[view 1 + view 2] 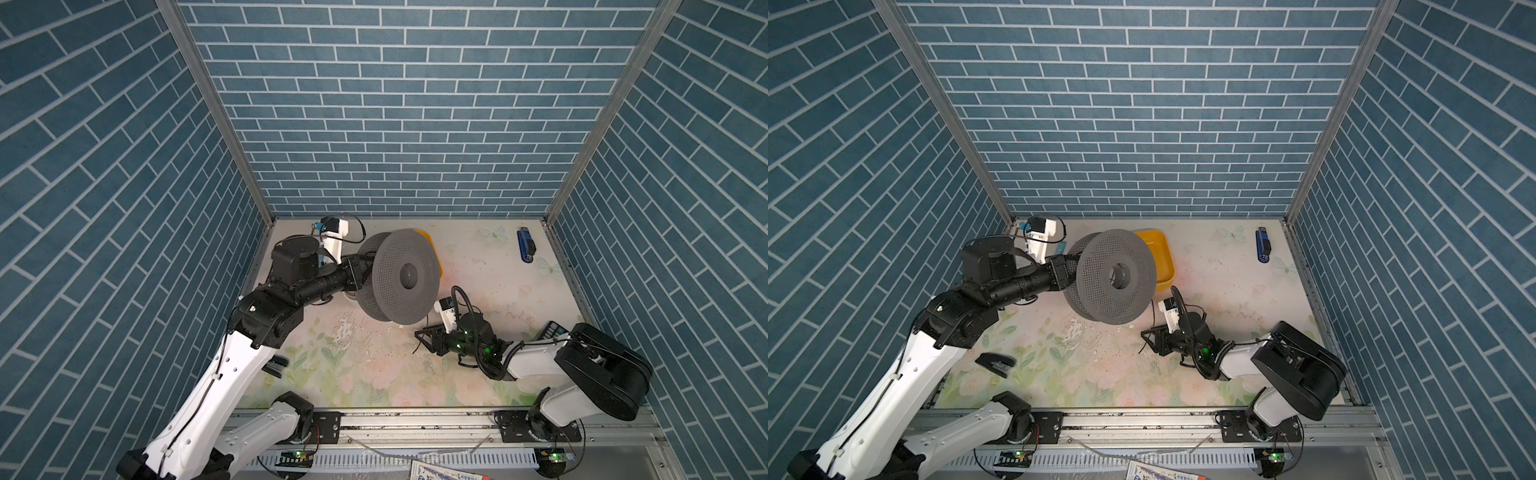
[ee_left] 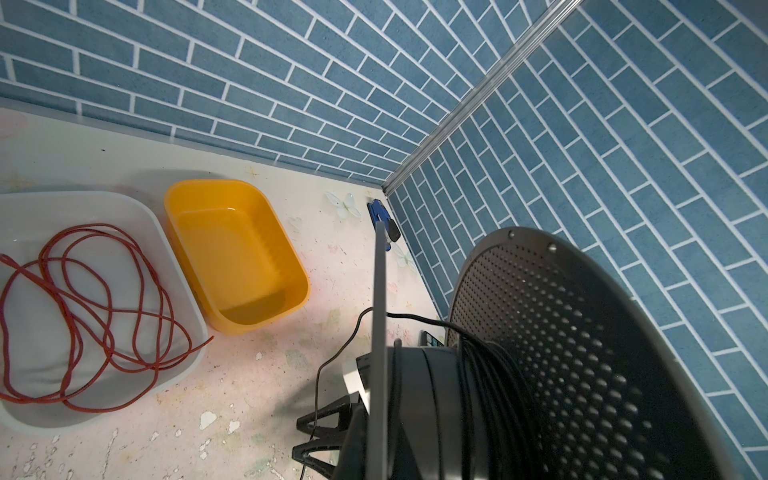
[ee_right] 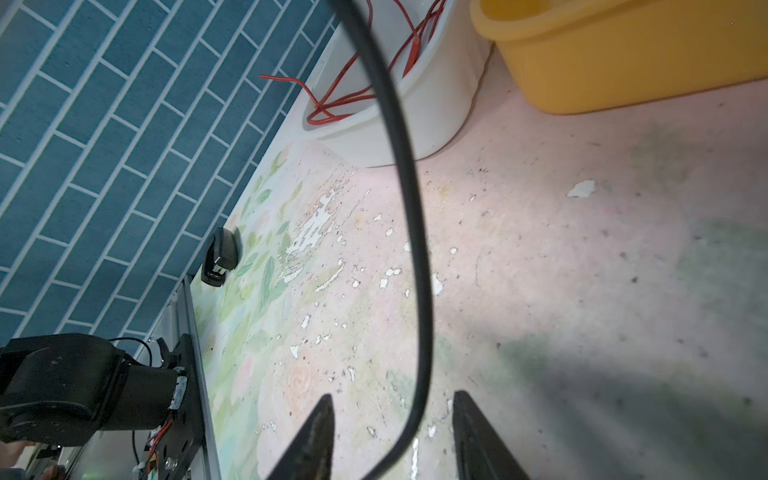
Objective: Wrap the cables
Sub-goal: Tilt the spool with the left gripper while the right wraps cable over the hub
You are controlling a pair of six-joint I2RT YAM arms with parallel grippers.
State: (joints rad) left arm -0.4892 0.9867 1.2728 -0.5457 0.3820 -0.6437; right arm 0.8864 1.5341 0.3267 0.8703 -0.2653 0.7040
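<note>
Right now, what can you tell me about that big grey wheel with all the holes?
The spool is grey, plastic-looking: two round flanges full of small holes joined by a hollow hub. It hangs tilted on edge, apparently clear of the table, with the left gripper clamped on one flange's rim. Black wire is wound around its core.

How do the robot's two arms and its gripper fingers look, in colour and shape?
The left arm and the right arm have white shells and black joints, with thin black wires along them. A ribbed black hose loops over the right wrist, beside green lights. The right gripper has black, pointed, wedge-shaped fingers.
</note>
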